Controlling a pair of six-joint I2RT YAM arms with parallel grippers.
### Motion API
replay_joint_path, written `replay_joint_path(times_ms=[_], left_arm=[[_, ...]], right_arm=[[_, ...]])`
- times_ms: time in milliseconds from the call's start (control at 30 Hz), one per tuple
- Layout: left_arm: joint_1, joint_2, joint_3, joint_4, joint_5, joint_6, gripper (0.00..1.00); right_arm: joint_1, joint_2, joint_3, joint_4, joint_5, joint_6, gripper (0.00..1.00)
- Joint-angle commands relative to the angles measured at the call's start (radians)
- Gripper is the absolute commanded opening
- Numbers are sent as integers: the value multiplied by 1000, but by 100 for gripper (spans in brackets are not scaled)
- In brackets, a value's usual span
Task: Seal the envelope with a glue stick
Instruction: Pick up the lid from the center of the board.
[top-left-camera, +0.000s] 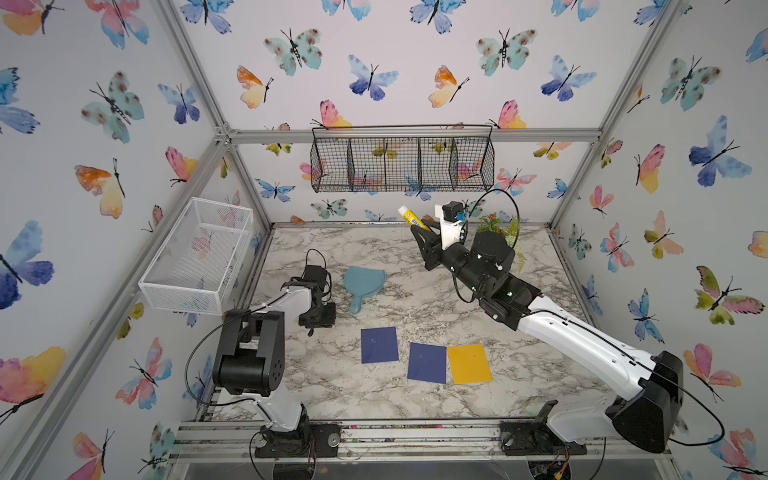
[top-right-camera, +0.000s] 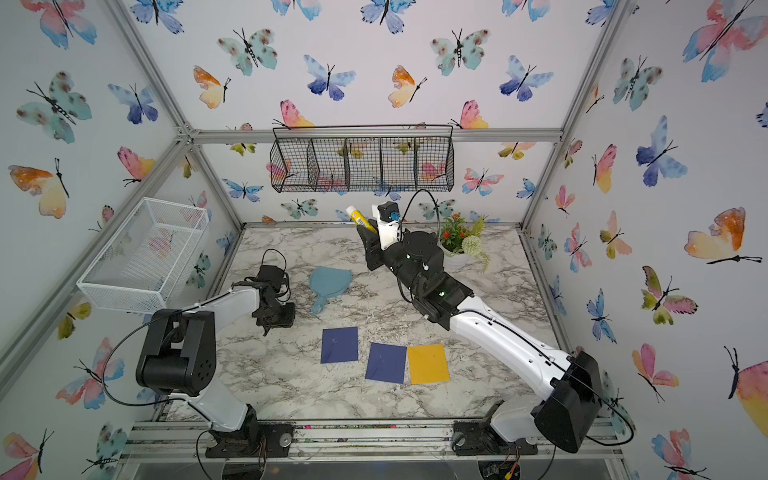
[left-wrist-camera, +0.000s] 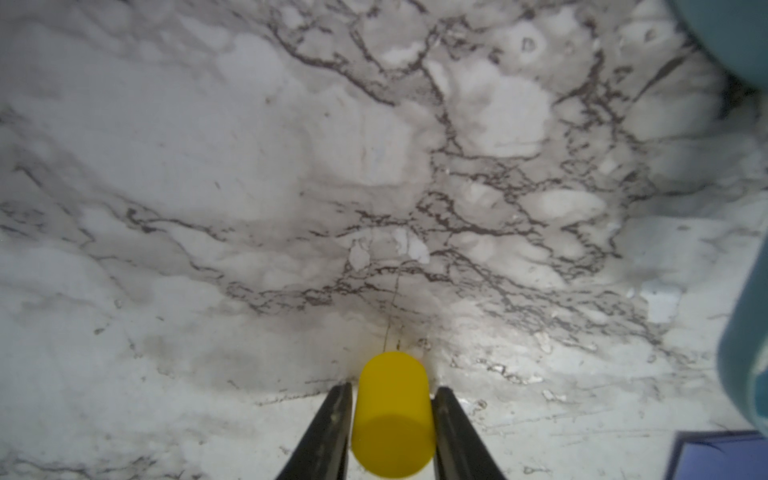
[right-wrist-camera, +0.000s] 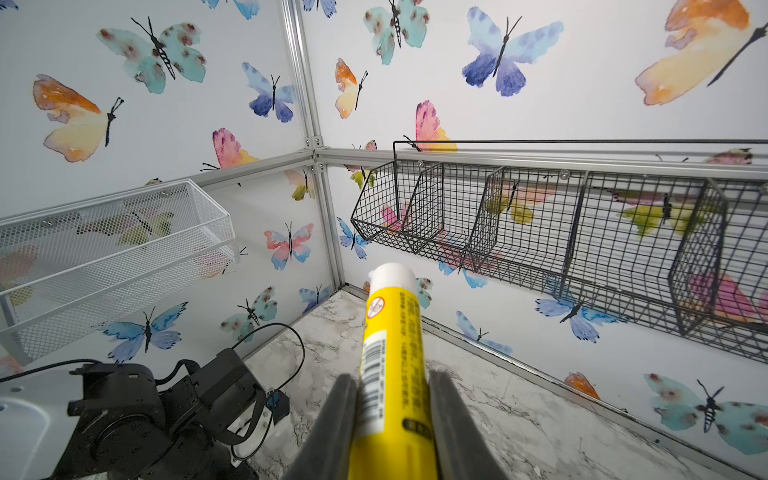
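Observation:
My right gripper (top-left-camera: 420, 226) is raised over the back of the table, shut on the yellow glue stick (top-left-camera: 409, 216), whose white end points up and away. The right wrist view shows the glue stick (right-wrist-camera: 390, 353) clamped between both fingers of the right gripper (right-wrist-camera: 392, 382). My left gripper (top-left-camera: 318, 320) points down close to the marble table at the left. In the left wrist view it (left-wrist-camera: 392, 388) is part open around a short yellow cap (left-wrist-camera: 392, 415). Two dark blue envelopes (top-left-camera: 379, 345) (top-left-camera: 427, 362) and a yellow envelope (top-left-camera: 469, 363) lie flat near the table's front.
A teal dustpan lies just right of the left gripper. A white mesh basket (top-left-camera: 199, 253) hangs on the left wall and a black wire basket (top-left-camera: 403, 164) on the back wall. A potted plant (top-right-camera: 461, 237) stands at the back right.

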Motion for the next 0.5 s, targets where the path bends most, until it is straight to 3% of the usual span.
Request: replay_joint_path(times_ms=[0, 467], left_arm=[[3, -25, -4, -5, 7, 10, 37], [3, -66, -21, 3, 20, 10, 37]], right_arm=[[-4, -16, 5, 4, -2, 2, 2], [-4, -13, 19, -5, -8, 10, 2]])
